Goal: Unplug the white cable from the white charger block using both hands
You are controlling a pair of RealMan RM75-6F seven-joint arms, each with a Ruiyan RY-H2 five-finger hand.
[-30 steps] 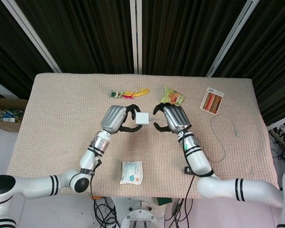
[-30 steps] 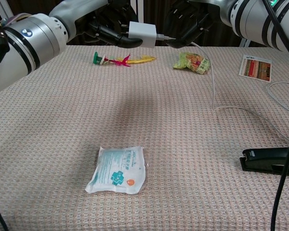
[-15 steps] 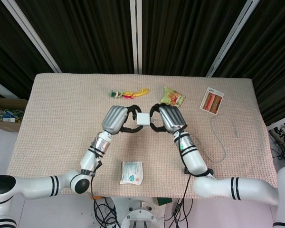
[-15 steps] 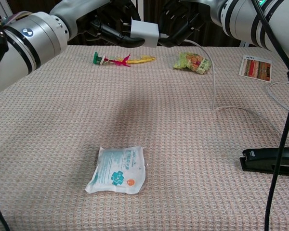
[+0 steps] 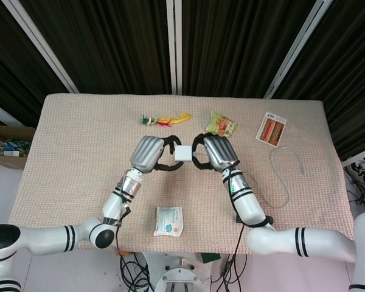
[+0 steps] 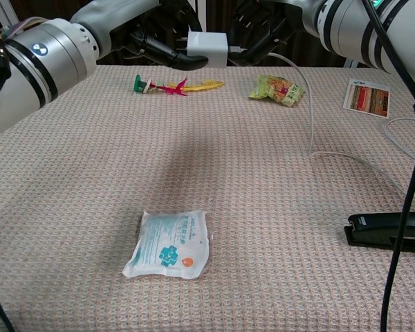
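Note:
The white charger block is held up above the table between my two hands. My left hand grips its left side with dark fingers curled round it; the chest view shows the white charger block at the top against my left hand. My right hand sits tight against the block's right side, fingers closed over the plug end of the white cable. The plug itself is hidden by the fingers of my right hand. The cable drops to the table and trails right in a loop.
A white medical packet lies near the front edge. At the back are a colourful toy, a green snack bag and a printed card. A black clip-like tool lies at the front right.
My right hand has moved left along the cable until it meets the charger block, covering the plug that showed before. The left hand and block have barely shifted.

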